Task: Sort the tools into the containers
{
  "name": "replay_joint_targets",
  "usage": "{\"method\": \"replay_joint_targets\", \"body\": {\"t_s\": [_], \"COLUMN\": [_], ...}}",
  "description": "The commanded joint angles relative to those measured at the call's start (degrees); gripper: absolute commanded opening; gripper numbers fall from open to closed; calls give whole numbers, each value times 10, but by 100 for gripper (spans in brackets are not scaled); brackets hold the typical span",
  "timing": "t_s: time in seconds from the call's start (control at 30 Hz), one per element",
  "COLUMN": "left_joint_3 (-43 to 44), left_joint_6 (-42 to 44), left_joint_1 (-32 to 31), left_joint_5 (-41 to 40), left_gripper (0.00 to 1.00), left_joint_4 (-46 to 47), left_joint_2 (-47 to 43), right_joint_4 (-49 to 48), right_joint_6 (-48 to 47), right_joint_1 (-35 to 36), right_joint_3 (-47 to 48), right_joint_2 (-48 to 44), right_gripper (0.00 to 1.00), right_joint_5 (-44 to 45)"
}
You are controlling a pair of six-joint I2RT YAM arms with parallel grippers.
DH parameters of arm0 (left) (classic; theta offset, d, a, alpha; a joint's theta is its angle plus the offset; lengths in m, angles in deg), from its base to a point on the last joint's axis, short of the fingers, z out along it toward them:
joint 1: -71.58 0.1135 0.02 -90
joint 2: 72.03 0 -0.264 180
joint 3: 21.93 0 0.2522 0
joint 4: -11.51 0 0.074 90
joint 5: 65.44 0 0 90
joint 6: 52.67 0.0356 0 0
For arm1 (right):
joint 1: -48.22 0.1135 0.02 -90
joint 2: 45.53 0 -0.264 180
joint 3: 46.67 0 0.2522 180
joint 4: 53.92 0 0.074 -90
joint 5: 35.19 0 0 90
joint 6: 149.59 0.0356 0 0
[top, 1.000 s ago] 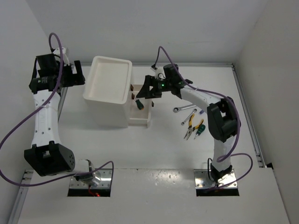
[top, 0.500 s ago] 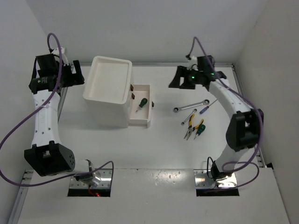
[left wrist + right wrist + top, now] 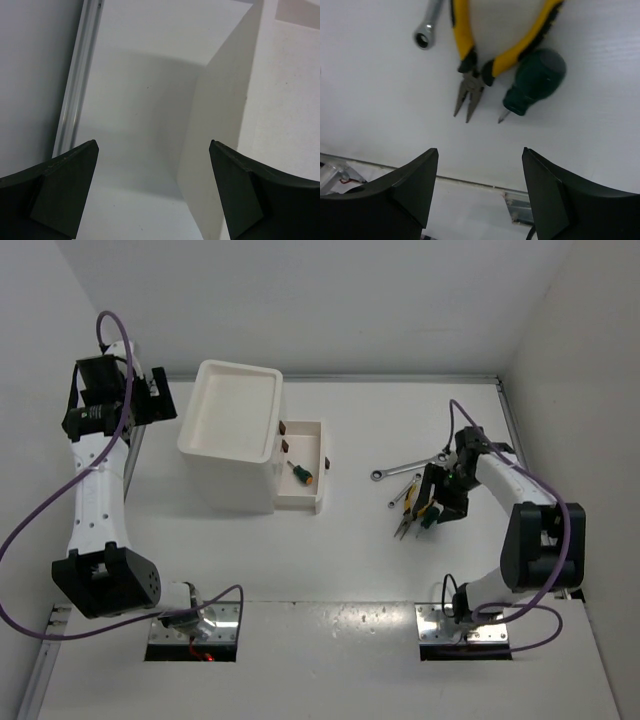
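Right gripper (image 3: 479, 150) part-open, empty, above pliers (image 3: 470, 87) and green screwdriver (image 3: 535, 80), left gripper (image 3: 153, 143) wide open, empty, beside box wall (image 3: 215, 125)

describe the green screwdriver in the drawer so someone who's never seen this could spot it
Find the white box unit; one drawer is pulled out on its right side. The stubby green-handled screwdriver lies alone inside that drawer, unlike the second green screwdriver, which lies on the table beside the yellow pliers.
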Motion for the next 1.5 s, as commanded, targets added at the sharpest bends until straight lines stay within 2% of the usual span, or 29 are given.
{"method": "replay_joint_targets", "body": {"t_s": [0.0, 0.3, 0.93, 1.03, 1.07, 1.27, 1.3, 1.37, 1.47], "left_joint_3": [5, -1, -23, -29, -29, -34, -39, -39, -39], "left_joint_6": [-6, -6, 4, 4, 4, 4, 4, 4, 4], "left_joint_1": [-2, -2, -2, -2, -2, -2, -2, -2, -2], "left_joint_5": [-13, -7, -7, -13, -13, -13, -13, -13, -13], "left_gripper": [100, 100, 100, 100, 100, 100, 100, 100, 100], "left_joint_4": [19, 19, 24, 29, 29, 40, 40, 45, 45], "left_joint_2": [-25, -25, -8, -8, -8, -8, -8, -8, -13], "right_joint_4": [11, -11, -76, -83, -83, -83, -83, -83, -106], "right_joint_6": [26, 38, 48, 48, 41, 5, -1, -7, -15], "right_joint_1": [-25, -64, -58, -53, -53, -53, -53, -47, -42], "right_joint_3": [-6, 8, 2, 8, 8, 8, 2, -3, -1], "right_joint_2": [-7, 69, 136, 137, 137, 113, 97, 79, 44], "right_gripper": [68, 68, 60, 51, 42, 18, 11, 7, 4], "right_joint_5": [30, 17, 56, 56, 56, 29, 10, -24, -125]}}
